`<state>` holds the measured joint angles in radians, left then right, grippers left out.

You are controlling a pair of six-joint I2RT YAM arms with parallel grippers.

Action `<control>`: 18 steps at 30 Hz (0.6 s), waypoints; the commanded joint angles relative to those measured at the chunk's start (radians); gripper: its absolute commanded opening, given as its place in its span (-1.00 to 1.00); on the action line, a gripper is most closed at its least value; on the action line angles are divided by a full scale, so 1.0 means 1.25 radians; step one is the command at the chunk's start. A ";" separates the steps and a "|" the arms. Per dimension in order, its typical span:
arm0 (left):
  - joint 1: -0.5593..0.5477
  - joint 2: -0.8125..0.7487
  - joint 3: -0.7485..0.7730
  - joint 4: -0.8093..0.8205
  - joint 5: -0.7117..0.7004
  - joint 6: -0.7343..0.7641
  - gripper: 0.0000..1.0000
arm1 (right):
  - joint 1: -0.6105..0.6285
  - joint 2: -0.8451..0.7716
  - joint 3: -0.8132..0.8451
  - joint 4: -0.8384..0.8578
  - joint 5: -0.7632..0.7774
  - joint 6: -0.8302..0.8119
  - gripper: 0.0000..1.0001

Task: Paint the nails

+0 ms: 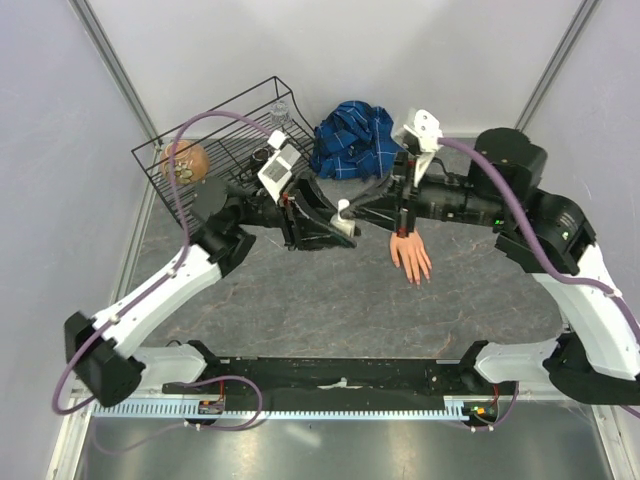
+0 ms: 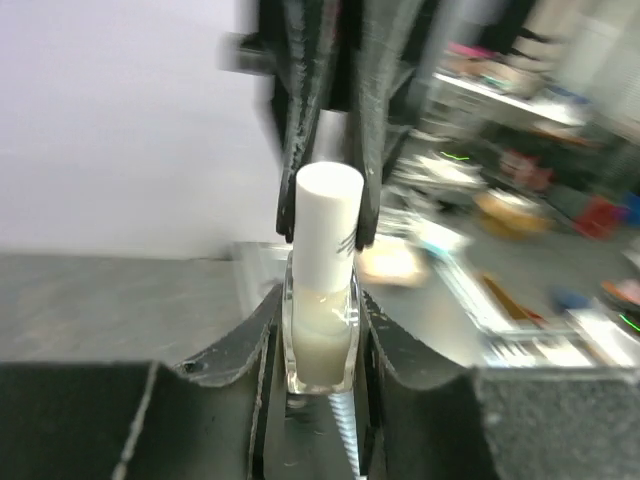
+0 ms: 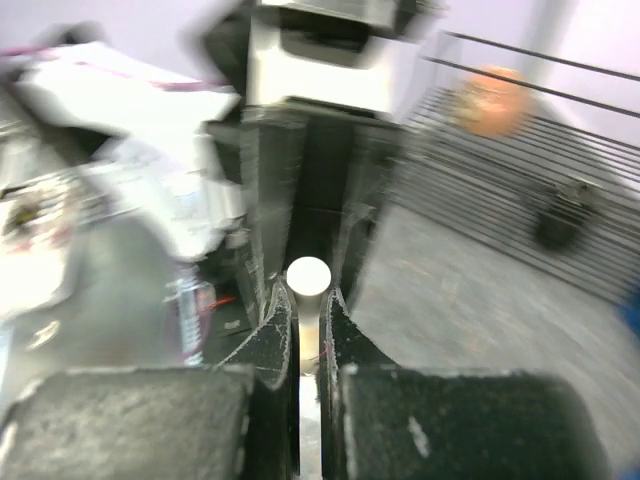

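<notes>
The small dark mark on the white cap (image 2: 328,225) is too blurred to read. The left hand (image 2: 320,312) is clamped on the upright clear bottle (image 2: 320,355). The right hand (image 3: 308,322), stretched leftward, is pressed on the cap. The nails (image 1: 420,276) lie on the table (image 1: 300,310), well below both.

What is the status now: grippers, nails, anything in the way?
Left gripper shut on bottle. Right gripper shut on white cap. Nails on mannequin hand, flat on table, uncovered. Nothing in the way.

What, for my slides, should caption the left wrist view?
Clear bottle held in the left jaws, right jaws clamping its white cap.
</notes>
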<state>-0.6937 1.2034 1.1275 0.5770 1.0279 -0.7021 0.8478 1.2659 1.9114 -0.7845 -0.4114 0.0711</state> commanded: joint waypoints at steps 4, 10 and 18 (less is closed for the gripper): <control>0.044 -0.050 0.008 0.019 0.148 0.024 -0.97 | -0.012 0.026 -0.053 0.016 -0.372 0.007 -1.00; 0.049 -0.110 0.088 -0.406 -0.085 0.386 -0.96 | -0.013 0.001 -0.052 0.039 -0.247 0.031 -0.91; 0.010 -0.139 0.097 -0.481 -0.361 0.520 -0.97 | -0.012 0.009 0.028 0.024 0.088 0.128 0.96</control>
<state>-0.6506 1.0576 1.2049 0.0864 0.8593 -0.2516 0.8337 1.2812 1.8637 -0.7349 -0.5377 0.1467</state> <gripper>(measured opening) 0.332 0.951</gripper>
